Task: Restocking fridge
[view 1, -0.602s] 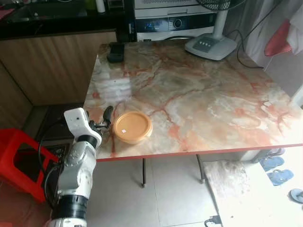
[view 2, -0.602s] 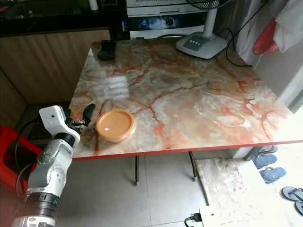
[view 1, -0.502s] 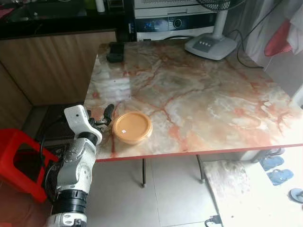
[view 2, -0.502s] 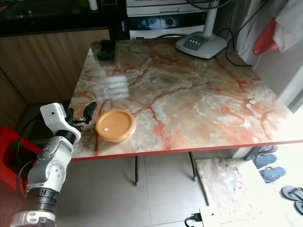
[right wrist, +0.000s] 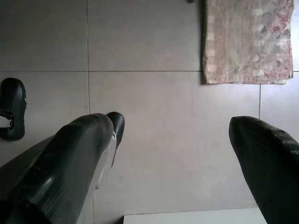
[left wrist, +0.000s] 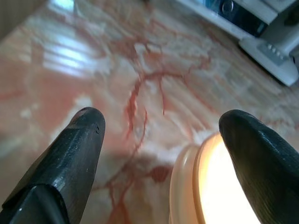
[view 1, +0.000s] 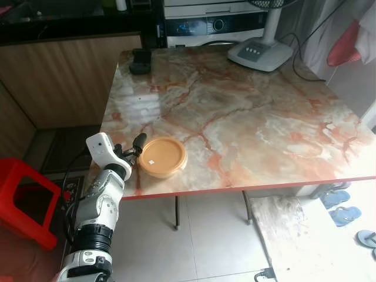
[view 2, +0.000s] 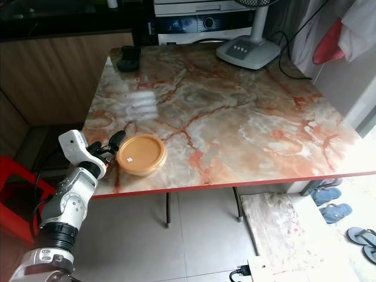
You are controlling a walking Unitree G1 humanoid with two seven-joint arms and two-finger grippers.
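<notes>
A marble-patterned counter [view 1: 247, 117] with pink and rust veins and a red edge stands on thin metal legs over a pale tiled floor [view 1: 205, 241]. Behind it runs a wood-panelled cabinet [view 1: 64, 76] under a dark top, and next to that sits a white appliance [view 1: 214, 23] with a lit display. On the far end of the counter rests the grey base of a standing fan [view 1: 260, 51], its cable trailing off the edge, and a small black object [view 1: 140, 61] lies at the far left corner. A red plastic stool [view 1: 26, 200] stands on the floor to the robot's left, a patterned mat [view 1: 294, 229] lies under the counter's right side, and blue slippers [view 1: 341, 202] sit beyond it. The task's thing, a round orange lidded container [view 1: 163, 157], rests flat near the front left corner of the counter, with bare marble around it. The left gripper [view 1: 134, 151] is raised at the counter's left edge, just beside the container; its two black fingers [left wrist: 74, 154] are spread wide and hold nothing, one fingertip over the container's rim in the left wrist view, though contact cannot be judged. The right gripper [right wrist: 168, 158] hangs above the tiled floor, its fingers parted and empty, near a black shoe [right wrist: 11, 114].
</notes>
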